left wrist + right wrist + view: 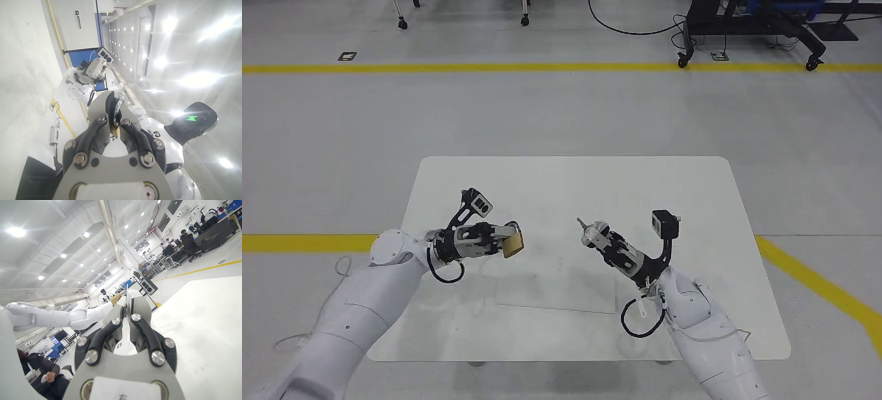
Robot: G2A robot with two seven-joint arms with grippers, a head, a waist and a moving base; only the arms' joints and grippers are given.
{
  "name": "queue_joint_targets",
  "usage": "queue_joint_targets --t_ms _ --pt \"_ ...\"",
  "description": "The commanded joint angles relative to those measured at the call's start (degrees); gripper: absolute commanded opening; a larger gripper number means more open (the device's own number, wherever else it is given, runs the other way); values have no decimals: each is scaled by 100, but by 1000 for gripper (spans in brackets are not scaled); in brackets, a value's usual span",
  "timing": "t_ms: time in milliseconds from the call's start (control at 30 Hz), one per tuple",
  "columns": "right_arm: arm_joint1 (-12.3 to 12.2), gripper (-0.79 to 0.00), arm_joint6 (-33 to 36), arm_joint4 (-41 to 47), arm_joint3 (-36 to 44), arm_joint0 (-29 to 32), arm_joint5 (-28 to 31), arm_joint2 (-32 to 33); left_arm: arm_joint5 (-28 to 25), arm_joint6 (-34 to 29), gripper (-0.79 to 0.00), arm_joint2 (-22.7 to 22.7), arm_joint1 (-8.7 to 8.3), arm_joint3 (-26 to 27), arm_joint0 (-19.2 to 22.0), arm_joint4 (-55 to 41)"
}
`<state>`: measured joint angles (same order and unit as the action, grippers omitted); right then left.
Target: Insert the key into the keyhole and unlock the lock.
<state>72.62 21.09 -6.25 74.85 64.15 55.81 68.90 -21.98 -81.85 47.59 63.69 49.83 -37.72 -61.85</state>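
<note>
Clearly, the left pincer (115,110) is clamped shut on a small, block-shaped brass padlock (115,131) with a curved silvery steel shackle (119,103), held above the matte white, round-cornered surface (642,190). Opposite, the right pincer (127,306) is pinched tight on a thin, flat silvery metal key (128,292), its narrow blade pointing towards the padlock, apart from it. Smooth grey fingers (98,109) cover part of the padlock's shackle and the key's bow
</note>
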Motion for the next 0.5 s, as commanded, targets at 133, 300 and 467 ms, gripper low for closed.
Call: queue_joint_targets --t_ms 133,300,467 --pt "-4 -785 302 32 177 118 -1143 -205 883 1512 -785 -186 93 57 124 830" --pt "-24 -785 489 397 609 356 -2469 -176 1616 2114 -785 -507 300 -169 511 1268" --pt "-36 -785 339 454 934 580 -3099 -111 1534 2166 -785 -684 524 -452 753 1335"
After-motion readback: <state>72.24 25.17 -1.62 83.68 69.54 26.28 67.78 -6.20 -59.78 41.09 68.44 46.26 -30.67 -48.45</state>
